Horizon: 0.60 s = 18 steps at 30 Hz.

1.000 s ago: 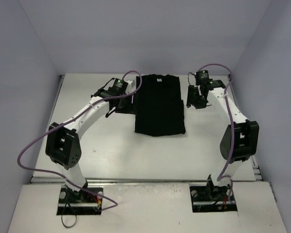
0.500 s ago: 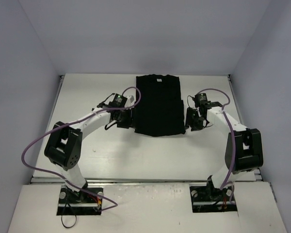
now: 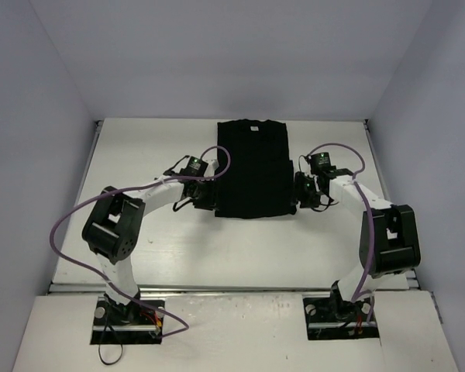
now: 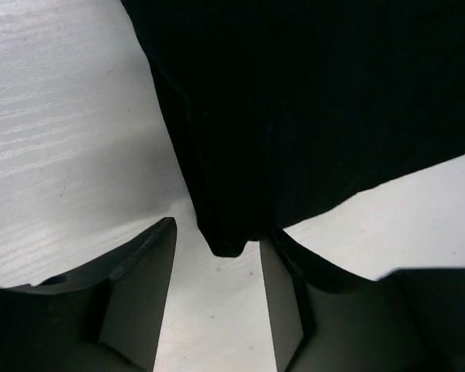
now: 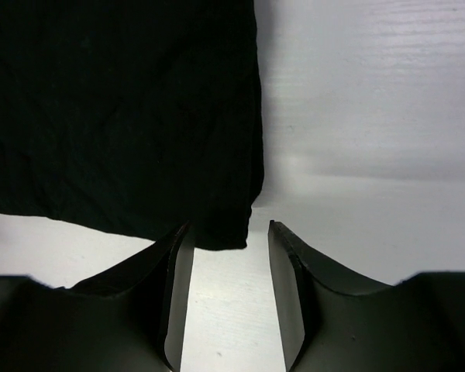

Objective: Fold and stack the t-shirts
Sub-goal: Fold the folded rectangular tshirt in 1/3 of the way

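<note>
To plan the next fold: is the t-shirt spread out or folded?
Partly folded: the t-shirt lies as a narrow rectangle, no sleeves sticking out.

Fingers (image 4: 139, 294) drew back to the t-shirt (image 3: 252, 167) hem corners.

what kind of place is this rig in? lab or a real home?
Probably a lab test booth, not a home: plain pale walls box in a white table, the left arm and right arm are mounted at its near edge, and one black t-shirt lies flat.
</note>
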{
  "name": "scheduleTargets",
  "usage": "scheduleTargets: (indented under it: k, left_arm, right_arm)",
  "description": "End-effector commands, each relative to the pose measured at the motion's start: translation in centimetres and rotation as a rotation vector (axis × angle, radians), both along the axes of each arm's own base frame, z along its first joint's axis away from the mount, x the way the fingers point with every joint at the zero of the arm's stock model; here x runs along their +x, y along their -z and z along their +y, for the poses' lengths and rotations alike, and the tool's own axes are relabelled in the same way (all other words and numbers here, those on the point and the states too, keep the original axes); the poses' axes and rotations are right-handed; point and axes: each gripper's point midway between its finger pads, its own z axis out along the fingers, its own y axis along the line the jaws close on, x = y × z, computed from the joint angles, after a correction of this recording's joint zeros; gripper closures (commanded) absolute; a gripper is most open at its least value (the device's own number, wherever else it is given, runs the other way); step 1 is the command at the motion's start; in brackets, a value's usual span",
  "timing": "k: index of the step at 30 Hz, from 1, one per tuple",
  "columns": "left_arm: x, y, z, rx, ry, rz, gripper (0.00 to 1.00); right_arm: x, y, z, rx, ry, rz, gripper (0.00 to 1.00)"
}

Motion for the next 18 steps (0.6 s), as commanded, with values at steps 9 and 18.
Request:
scheduleTargets:
  k: [9, 18]
  left_arm:
    - [0.1, -0.4, 0.8, 0.045, -0.013, -0.01, 1.0]
    - [-4.8, -0.2, 4.0, 0.126, -0.02, 0.074, 1.0]
  right_arm:
    - [-2.2, 3.3, -0.2, 0.014, 0.018, 0.058, 1.0]
    - [-5.2, 2.6, -1.7, -0.045, 0.081, 0.078, 0.99]
